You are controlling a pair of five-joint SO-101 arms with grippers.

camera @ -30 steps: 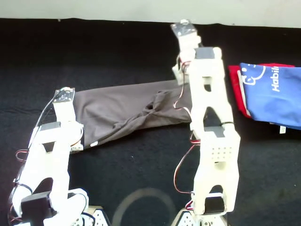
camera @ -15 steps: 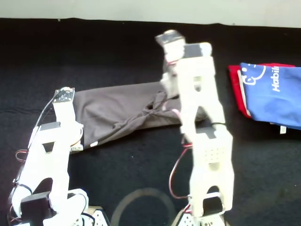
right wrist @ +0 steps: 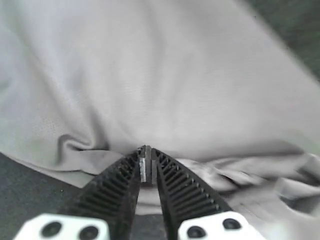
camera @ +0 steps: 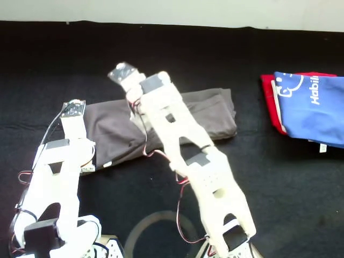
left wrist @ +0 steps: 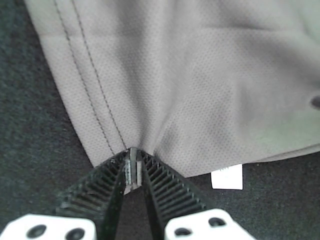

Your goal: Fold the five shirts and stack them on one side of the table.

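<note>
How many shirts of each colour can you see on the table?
grey shirt: 1
red shirt: 1
blue shirt: 1
white shirt: 1
Total: 4 shirts

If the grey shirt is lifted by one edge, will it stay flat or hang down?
Probably floppy: the grey shirt bunches into soft wrinkles where the right gripper pinches it. It looks thin and light, since the fine knit puckers at the left gripper's closed tips. Lifted by one edge, it would likely sag.
</note>
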